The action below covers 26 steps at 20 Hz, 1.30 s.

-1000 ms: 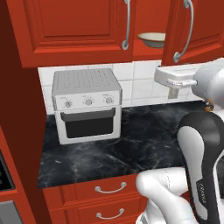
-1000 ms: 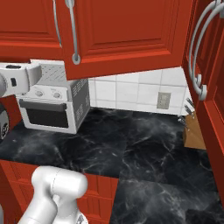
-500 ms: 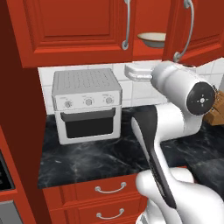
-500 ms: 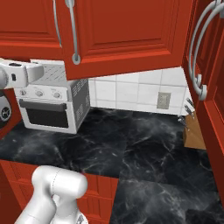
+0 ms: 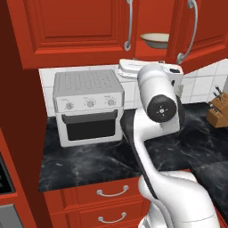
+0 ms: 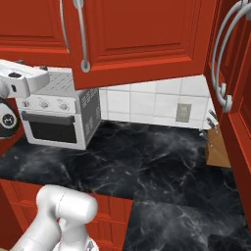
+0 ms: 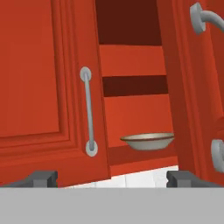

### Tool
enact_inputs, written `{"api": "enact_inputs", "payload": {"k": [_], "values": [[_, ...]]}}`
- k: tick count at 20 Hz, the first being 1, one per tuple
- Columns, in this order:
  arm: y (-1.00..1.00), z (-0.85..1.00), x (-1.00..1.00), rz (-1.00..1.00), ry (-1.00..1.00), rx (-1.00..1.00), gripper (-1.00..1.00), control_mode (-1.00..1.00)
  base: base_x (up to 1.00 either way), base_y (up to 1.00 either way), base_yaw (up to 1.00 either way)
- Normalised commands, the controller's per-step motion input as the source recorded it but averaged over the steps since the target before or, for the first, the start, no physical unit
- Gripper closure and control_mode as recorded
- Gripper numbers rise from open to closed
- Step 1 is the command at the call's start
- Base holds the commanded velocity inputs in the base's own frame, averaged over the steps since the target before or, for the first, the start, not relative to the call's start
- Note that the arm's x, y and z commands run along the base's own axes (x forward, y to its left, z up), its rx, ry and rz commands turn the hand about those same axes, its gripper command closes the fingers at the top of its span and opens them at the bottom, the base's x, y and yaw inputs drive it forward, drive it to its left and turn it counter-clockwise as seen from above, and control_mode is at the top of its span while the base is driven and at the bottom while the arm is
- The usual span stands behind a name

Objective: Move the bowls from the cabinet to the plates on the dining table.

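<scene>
A cream bowl [image 7: 148, 141] with a darker rim sits on the red shelf inside the cabinet [image 7: 131, 57], seen through the gap between its two doors. It also appears high up as the bowl [image 5: 156, 40] between the doors in the left base view. My gripper [image 7: 111, 179] is open with nothing between its fingertips [image 7: 41, 178]. It sits below and in front of the cabinet, looking up at the shelf and well short of the bowl. The plates and the dining table are out of view.
The left door [image 7: 48, 87] with its long silver handle [image 7: 89, 111] and the right door [image 7: 188, 87] narrow the way in. A toaster oven [image 5: 89, 107] and a knife block [image 5: 218, 109] stand on the black marble counter [image 6: 147, 162] below.
The arm has swung, carrying the hand leftward in the left base view to just under the gap between the cabinet doors. The jaws stay wide apart. The bowl has not moved.
</scene>
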Motion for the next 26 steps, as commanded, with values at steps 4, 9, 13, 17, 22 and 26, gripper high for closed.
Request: {"api": "enact_inputs", "payload": {"k": [4,9,13,17,22,26], "values": [[0.00,-0.01,0.30,-0.08,-0.16,0.00,-1.00,-1.00,0.00,0.00,0.00],[-0.05,0.00,0.36,-0.08,-0.11,0.00,-1.00,-1.00,0.00,0.00,0.00],[-0.12,0.00,0.34,-0.09,-0.01,0.01,-1.00,-1.00,0.00,0.00,0.00],[-0.08,0.00,0.36,-0.11,0.00,0.02,-1.00,-1.00,0.00,0.00,0.00],[-0.01,0.00,0.47,-0.11,0.00,0.01,-1.00,-1.00,0.00,0.00,0.00],[-0.10,0.00,0.45,-0.09,0.00,0.02,-1.00,-1.00,0.00,0.00,0.00]]}}
